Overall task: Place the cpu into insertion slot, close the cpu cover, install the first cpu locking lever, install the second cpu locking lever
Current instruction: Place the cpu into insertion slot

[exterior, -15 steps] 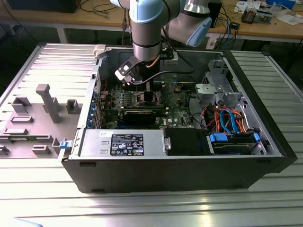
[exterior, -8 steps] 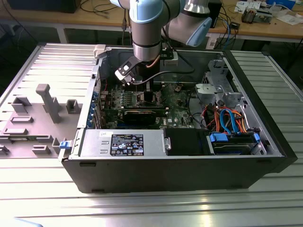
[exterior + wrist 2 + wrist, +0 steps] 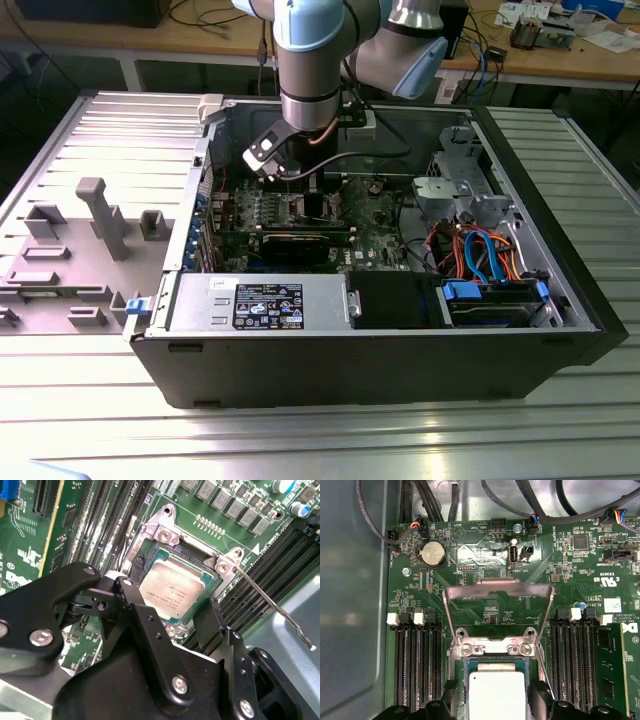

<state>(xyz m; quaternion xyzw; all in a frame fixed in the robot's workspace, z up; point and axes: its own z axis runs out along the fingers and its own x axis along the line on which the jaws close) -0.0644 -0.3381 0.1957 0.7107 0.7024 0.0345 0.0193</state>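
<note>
The cpu lies flat in the insertion slot. The pincer straddles it, jaws apart. The cpu cover stands raised open.

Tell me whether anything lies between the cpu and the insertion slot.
Nothing visible does. The cpu lies squarely at the insertion slot; whether it is fully seated I cannot tell. The cpu cover stands raised off the slot, and a locking lever angles away to one side.
</note>
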